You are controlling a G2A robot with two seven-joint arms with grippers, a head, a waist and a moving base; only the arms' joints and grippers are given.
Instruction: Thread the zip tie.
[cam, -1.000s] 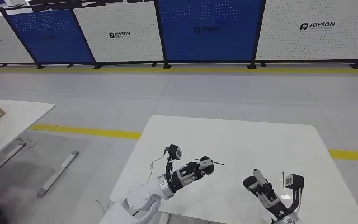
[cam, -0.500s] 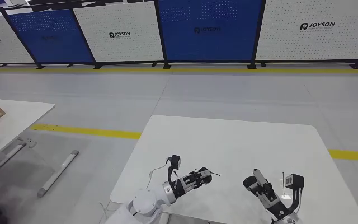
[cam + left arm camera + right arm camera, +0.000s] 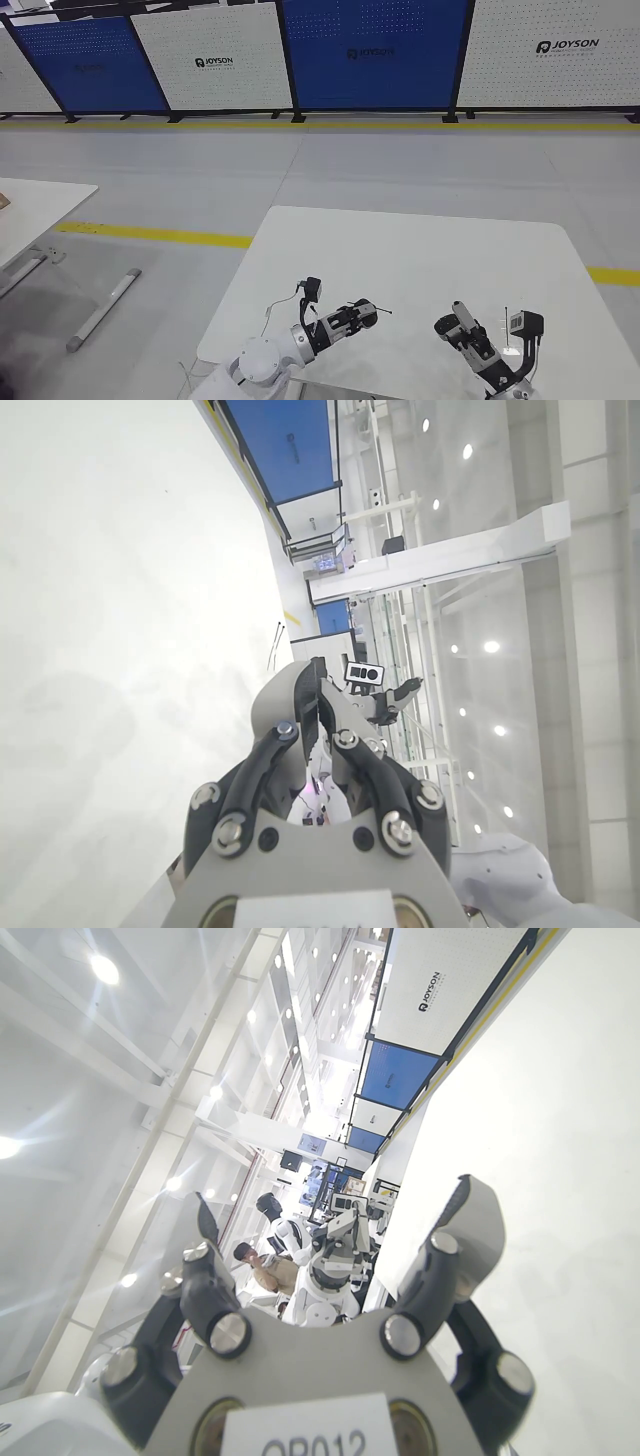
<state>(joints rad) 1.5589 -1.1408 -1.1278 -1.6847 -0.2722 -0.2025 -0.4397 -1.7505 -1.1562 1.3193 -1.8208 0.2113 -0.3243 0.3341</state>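
Over the table (image 3: 420, 250), the zip tie (image 3: 383, 311) juts from the clenched left gripper (image 3: 312, 675).

Top view over shared table (image 3: 420, 250); wrist views close behind left hand (image 3: 314, 672), right hand (image 3: 335, 1190).

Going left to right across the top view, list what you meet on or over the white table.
Left end effector, shut → held zip tie poking out of it → right end effector, open → loose zip tie lying on the table.
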